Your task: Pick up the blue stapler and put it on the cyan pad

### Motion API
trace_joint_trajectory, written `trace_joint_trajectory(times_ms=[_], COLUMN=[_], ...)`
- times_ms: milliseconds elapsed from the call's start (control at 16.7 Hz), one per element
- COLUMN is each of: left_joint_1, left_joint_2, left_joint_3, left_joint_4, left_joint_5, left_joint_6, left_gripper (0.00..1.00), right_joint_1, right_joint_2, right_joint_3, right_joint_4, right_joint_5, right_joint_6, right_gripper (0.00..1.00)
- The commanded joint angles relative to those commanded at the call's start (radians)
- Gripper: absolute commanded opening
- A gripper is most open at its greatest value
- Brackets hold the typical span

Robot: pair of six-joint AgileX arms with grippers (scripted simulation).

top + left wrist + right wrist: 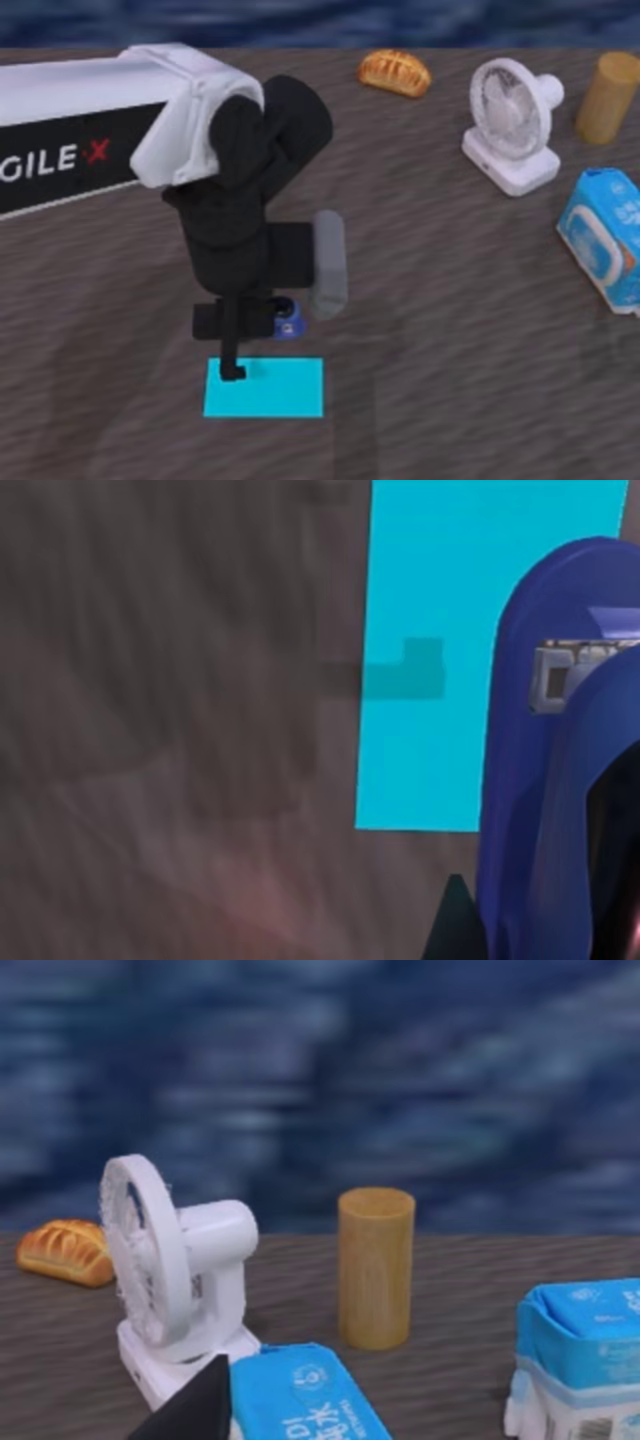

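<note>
My left gripper (262,325) hangs just beyond the far edge of the cyan pad (265,388), shut on the blue stapler (291,322). Only a small blue end of the stapler shows beside the black wrist from above. In the left wrist view the stapler (560,780) fills the side of the picture, with one dark fingertip (455,930) against it. The cyan pad (430,730) lies flat on the table below, crossed by the gripper's shadow. The right arm is out of the top view; one dark fingertip (195,1410) of its gripper shows in the right wrist view.
At the back right stand a bread loaf (395,72), a white fan (512,125) and a tan cylinder (607,97). A light-blue-and-white packet (605,238) lies at the right edge. The right wrist view shows a second such packet (585,1360).
</note>
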Motion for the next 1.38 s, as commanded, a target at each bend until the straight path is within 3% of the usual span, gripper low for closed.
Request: trace_joint_trajectory(times_ms=[360,660,1380], left_joint_1=[-0.005,-0.006,-0.006], left_joint_2=[0.097,0.106,0.106], left_joint_3=[-0.149,-0.164,-0.164], left_joint_4=[0.243,0.264,0.264], left_joint_5=[0.001,0.001,0.001], left_joint_6=[-0.005,-0.005,-0.005], left_gripper=[0.00,0.00,0.90], right_joint_1=[0.000,0.000,0.000], right_joint_2=[0.000,0.000,0.000], right_joint_3=[0.000,0.000,0.000], right_joint_4=[0.000,0.000,0.000], right_joint_5=[0.000,0.000,0.000], right_joint_6=[0.000,0.000,0.000], right_gripper=[1.00,1.00,1.00])
